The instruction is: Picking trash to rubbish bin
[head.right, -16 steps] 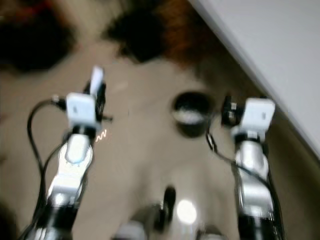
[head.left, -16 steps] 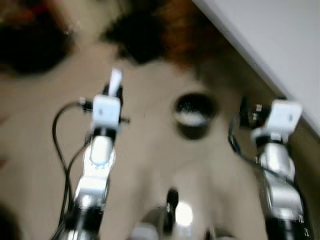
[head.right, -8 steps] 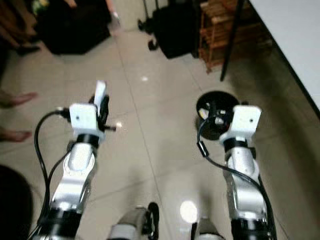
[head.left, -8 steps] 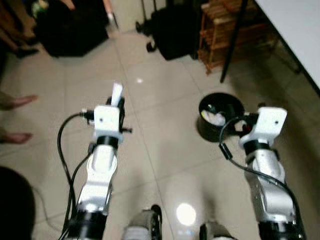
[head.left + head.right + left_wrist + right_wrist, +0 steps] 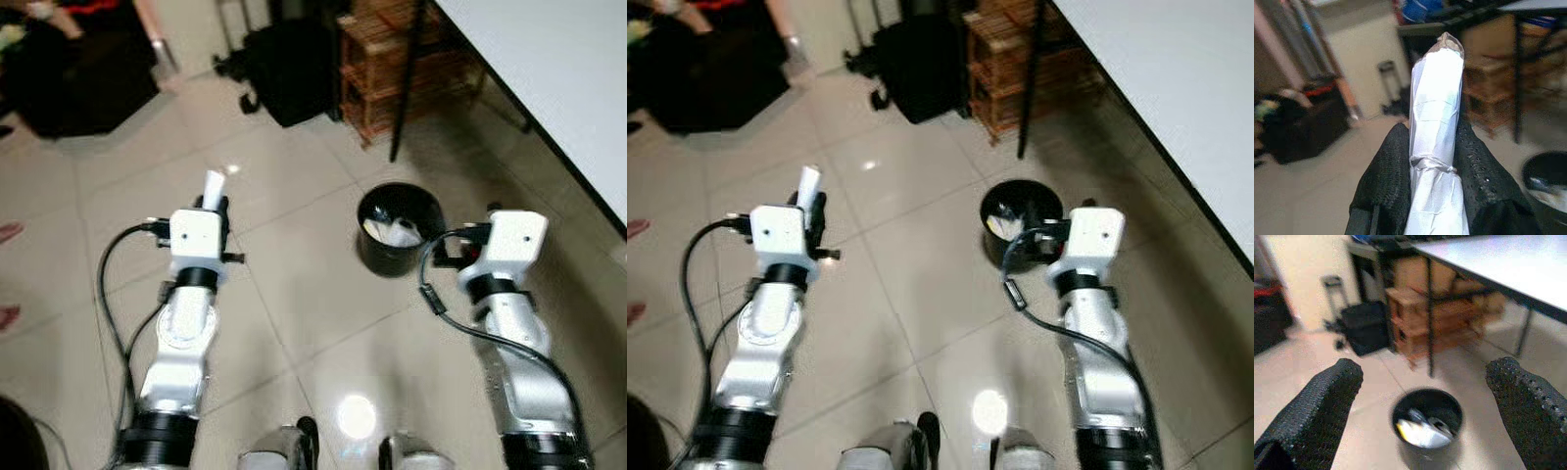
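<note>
Gripping white wrapper (image 5: 1436, 147), left tool (image 5: 1432, 161), black bin (image 5: 398, 227) nearby

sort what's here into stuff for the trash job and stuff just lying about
For the job:
- white paper scrap, clamped in the left hand
- black rubbish bin, some trash already inside
- right hand, open

Lying about:
- black bag
- wooden rack
- white table

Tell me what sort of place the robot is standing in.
Probably a lived-in room of a home or small workspace: glossy beige floor tiles, a white table top on black legs, wooden crates stacked beneath it, a black wheeled suitcase, and a round black rubbish bin holding trash.
</note>
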Controlling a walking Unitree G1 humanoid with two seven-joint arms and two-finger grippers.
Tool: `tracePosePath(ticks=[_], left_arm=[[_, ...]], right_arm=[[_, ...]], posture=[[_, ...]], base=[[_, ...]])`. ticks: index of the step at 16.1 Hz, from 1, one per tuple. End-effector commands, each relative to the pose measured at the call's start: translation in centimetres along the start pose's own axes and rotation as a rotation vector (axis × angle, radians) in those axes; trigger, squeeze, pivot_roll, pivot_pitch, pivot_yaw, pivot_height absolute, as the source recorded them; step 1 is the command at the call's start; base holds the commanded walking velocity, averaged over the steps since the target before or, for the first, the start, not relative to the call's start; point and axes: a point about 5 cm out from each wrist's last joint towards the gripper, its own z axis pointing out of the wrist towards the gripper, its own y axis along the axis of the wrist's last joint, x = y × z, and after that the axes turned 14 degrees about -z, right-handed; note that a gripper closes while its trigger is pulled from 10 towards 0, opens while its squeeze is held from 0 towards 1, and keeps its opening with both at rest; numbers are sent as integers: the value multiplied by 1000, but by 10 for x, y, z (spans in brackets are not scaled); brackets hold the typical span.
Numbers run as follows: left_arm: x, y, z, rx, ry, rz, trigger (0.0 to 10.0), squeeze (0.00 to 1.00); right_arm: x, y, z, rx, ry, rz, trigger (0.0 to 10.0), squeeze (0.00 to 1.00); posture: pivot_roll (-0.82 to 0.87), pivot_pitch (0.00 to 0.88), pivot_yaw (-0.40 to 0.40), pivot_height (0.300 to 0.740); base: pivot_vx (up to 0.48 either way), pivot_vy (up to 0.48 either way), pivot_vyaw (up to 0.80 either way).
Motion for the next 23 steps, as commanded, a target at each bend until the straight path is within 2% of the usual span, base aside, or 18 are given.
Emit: tracePosePath(ticks=[1, 3, 7, 14, 23], left_arm=[[6, -3, -2, 22, 10, 19, 10000, 0], [5, -6, -2, 36, -1, 32, 10000, 0], [0, -7, -4, 44, -32, -3, 10000, 0], [2, -10, -4, 69, -43, 17, 10000, 0], [1, -10, -4, 72, -48, 17, 10000, 0]], right_arm=[[4, 0, 0, 10, 15, 17, 10000, 0], [4, -1, 0, 14, 16, 16, 10000, 0], [5, -1, 1, 16, 19, 14, 10000, 0], [6, -1, 0, 19, 16, 20, 10000, 0], [8, -3, 0, 25, 28, 21, 10000, 0]], posture=[[26, 284, 122, 740], [29, 287, 123, 740], [32, 286, 124, 740], [34, 287, 128, 740], [33, 284, 127, 740]], base=[[409, 0, 0], [180, 0, 0], [0, 0, 0], [0, 0, 0], [259, 0, 0]])
